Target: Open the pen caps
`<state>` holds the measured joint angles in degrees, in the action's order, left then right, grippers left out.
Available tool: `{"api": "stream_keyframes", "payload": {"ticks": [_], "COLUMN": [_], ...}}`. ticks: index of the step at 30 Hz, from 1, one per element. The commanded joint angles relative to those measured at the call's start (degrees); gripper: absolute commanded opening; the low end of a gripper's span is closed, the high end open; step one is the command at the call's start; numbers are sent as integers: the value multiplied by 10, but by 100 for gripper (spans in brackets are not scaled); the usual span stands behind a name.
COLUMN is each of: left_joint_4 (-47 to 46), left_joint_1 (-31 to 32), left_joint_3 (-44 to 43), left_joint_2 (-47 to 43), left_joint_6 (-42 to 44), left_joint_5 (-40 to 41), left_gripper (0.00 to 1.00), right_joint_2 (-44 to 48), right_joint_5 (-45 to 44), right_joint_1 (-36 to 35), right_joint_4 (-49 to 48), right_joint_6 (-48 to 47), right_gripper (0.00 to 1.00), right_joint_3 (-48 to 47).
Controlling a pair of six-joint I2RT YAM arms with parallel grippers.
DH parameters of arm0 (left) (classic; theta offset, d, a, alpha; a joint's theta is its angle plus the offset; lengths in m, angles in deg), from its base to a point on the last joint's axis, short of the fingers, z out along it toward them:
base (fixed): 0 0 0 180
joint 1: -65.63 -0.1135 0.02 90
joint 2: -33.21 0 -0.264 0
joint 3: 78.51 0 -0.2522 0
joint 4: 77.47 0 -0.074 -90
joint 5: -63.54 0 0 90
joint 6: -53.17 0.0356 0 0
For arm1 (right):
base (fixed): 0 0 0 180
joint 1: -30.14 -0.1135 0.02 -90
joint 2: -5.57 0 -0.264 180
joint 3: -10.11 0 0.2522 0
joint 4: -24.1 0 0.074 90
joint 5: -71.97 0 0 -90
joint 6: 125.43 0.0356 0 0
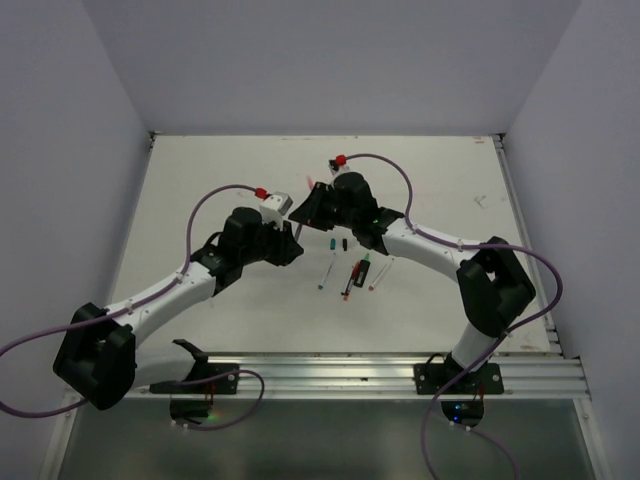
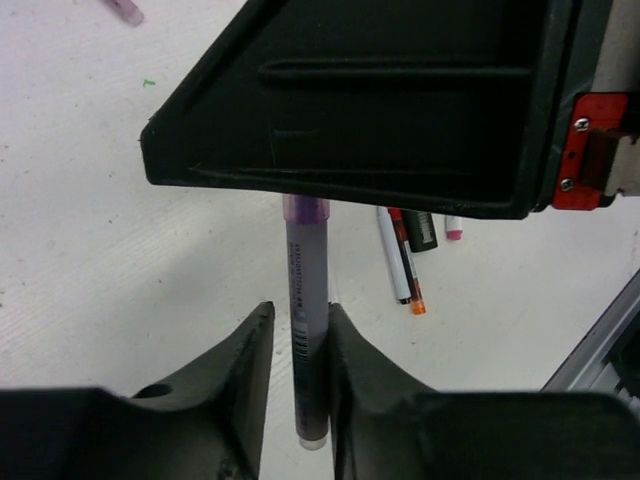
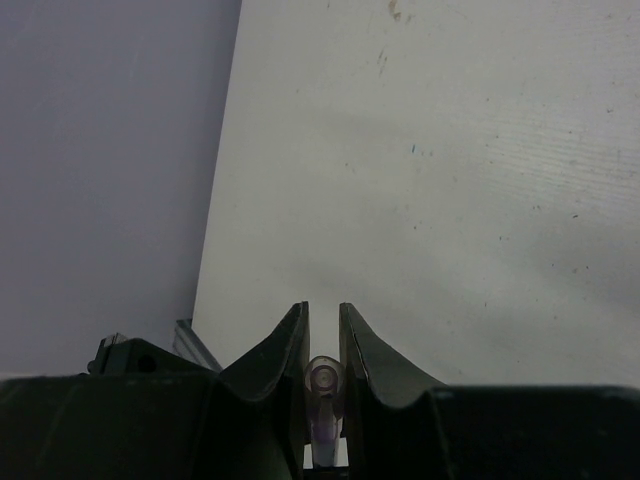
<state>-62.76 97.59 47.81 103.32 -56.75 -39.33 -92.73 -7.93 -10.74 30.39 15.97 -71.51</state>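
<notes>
Nearest in the left wrist view, the left gripper (image 2: 300, 314) has its fingers (image 2: 250, 360) on either side of the purple pen (image 2: 306, 300), which runs between them from 6 o'clock to 12 o'clock. The barrel lies against one finger and a thin gap shows on the other side, so I cannot tell whether they are clamped. At 12 o'clock a darker band, apparently the cap (image 2: 305, 210), sits on the barrel's far end and disappears under the black body of the right gripper (image 3: 322, 312). That arm's own view shows its fingers closed on the pen's clear rounded end. The pen is thus held above the desk (image 2: 120, 200), bridged between both arms. Farther off, at about 2 o'clock, other pens (image 2: 400, 262) and a pink cap (image 2: 453, 232) lie on the desk.

The pen looks light, stiff and smooth — more likely to slip or twist than to bend. The cap is probably a friction fit that lets go suddenly. The barrel is best held close below the cap, with the pull straight along the pen.
</notes>
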Motion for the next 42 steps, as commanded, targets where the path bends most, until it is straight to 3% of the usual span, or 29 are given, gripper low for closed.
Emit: {"api": "stream_keyframes", "payload": {"ticks": [1, 3, 6, 19, 42], "left_joint_4": [-15, -12, -10, 48, 78], "left_joint_1": [1, 1, 1, 2, 3], "left_joint_3": [-28, -28, -28, -17, 12], "left_joint_2": [-2, -7, -12, -21, -13], "left_joint_6": [11, 10, 9, -8, -17], "left_joint_5": [-19, -23, -36, -110, -126], "left_gripper": [26, 12, 0, 0, 0], "right_joint_2": [4, 0, 0, -3, 3], "right_joint_5": [16, 16, 14, -54, -152], "right_joint_1": [-3, -3, -3, 37, 96], "right_joint_4": [-25, -28, -31, -53, -81], "right_joint_6": [-9, -9, -9, -29, -115], "right_gripper": [0, 0, 0, 0, 0], "right_joint_3": [-14, -15, -18, -104, -211]}}
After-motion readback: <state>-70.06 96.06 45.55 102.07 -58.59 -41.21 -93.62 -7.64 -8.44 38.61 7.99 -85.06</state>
